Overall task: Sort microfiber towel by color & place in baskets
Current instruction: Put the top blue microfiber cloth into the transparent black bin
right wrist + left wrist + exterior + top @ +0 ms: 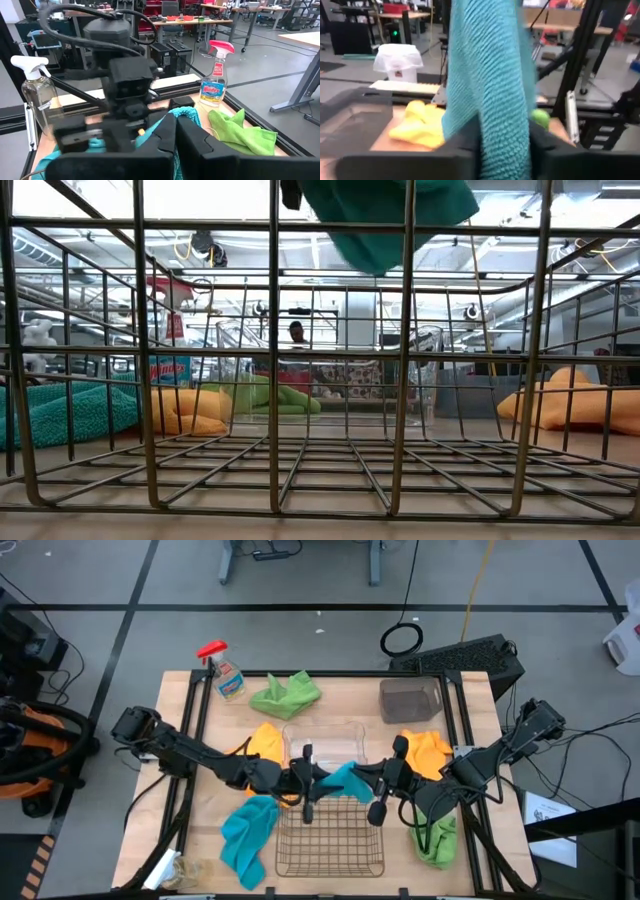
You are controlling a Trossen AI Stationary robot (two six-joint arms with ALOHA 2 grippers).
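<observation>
One teal-blue towel (345, 780) is held up between both grippers over the copper wire basket (330, 840). In the low view this teal-blue towel (390, 215) hangs above the wire basket's floor (330, 460). My left gripper (312, 782) is closing on its left side, my right gripper (374, 783) is shut on its right side. A second teal-blue towel (248, 830) lies on the table left of the wire basket. Yellow-orange towels (265, 745) (425, 752) flank the clear basket (325, 738). One green towel (285, 693) lies at the far edge, another (437, 840) near the right arm. My left gripper is closing on the teal-blue towel (490, 100) between its two fingers (462, 145), coming level from the table's left. The cloth is bunched in several layers and lifted clear. My right gripper pinches the towel's opposite bunched edge (184, 114) between its fingers (197, 142), level from the table's right. The cloth sags between the grippers.
A brown-tinted basket (410, 700) stands at the far right. A spray bottle with red trigger (225, 675) is at the far left corner, and a clear spray bottle (37, 87) at the near left. A black frame (455, 720) borders the table.
</observation>
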